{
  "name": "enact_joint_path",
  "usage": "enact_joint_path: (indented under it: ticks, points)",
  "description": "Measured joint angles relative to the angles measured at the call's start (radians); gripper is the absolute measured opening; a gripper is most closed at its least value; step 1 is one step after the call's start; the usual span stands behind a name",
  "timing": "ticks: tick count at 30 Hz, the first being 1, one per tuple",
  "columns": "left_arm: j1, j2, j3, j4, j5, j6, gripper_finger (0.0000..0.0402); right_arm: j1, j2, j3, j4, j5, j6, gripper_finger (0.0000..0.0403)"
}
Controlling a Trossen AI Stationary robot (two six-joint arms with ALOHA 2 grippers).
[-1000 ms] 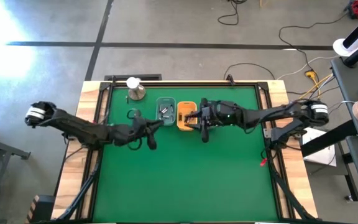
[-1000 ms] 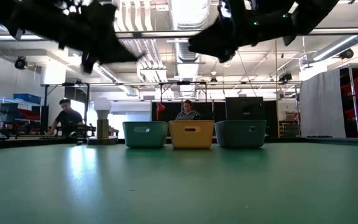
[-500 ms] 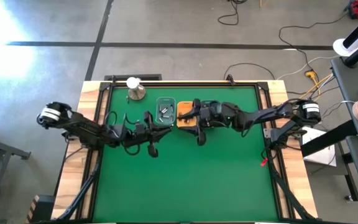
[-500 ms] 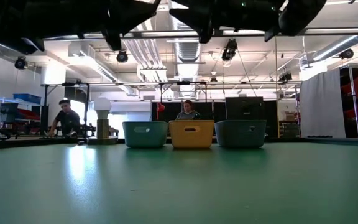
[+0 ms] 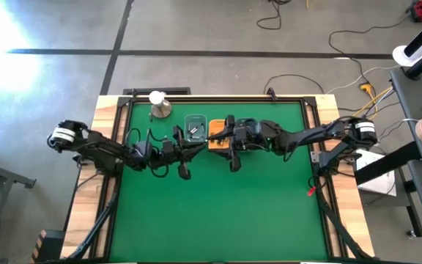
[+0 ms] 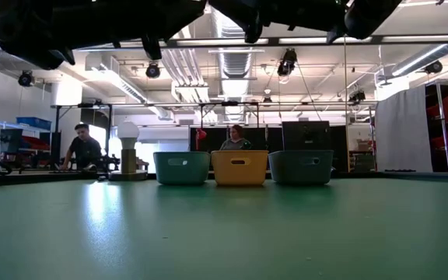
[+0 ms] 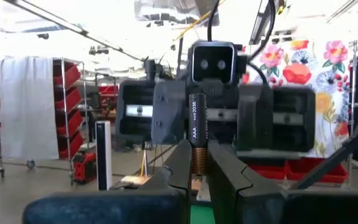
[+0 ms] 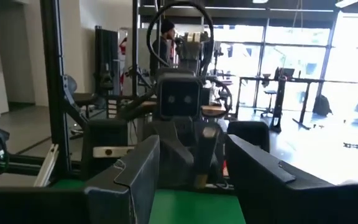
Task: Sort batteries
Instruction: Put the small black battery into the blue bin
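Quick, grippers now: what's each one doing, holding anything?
Left gripper: shut on an upright AAA battery.
Right gripper: open, holding nothing, facing the left one.

held battery (image 7: 196,134): slim dark cylinder with pale lettering down its side and a coppery lower band
pose: upright, its lower end pinched between the left gripper (image 7: 196,163) jaws, its upper part standing clear above them
place: facing the right gripper, which stands just beyond it with jaws apart; also seen from the right wrist, as a small upright stick (image 8: 200,163) between the opposite jaws
loose batteries (image 5: 193,130): a few small silvery-grey and dark cylinders lying on their sides at mixed angles
place: in a clear tray (image 5: 195,120), just beyond the left jaws
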Motion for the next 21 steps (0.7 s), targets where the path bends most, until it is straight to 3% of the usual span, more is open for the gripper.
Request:
enact_joint_path:
  ticks: [9,21]
  points:
    - [0.011,0.002,0.018,0.001,0.026,0.0,0.0011,-0.003,0.007,0.004,-0.005,0.01,-0.012,0.0181]
    - [0.019,0.005,0.021,0.002,0.026,0.0,0.0011,-0.003,0.01,0.004,-0.005,0.01,-0.001,0.0158]
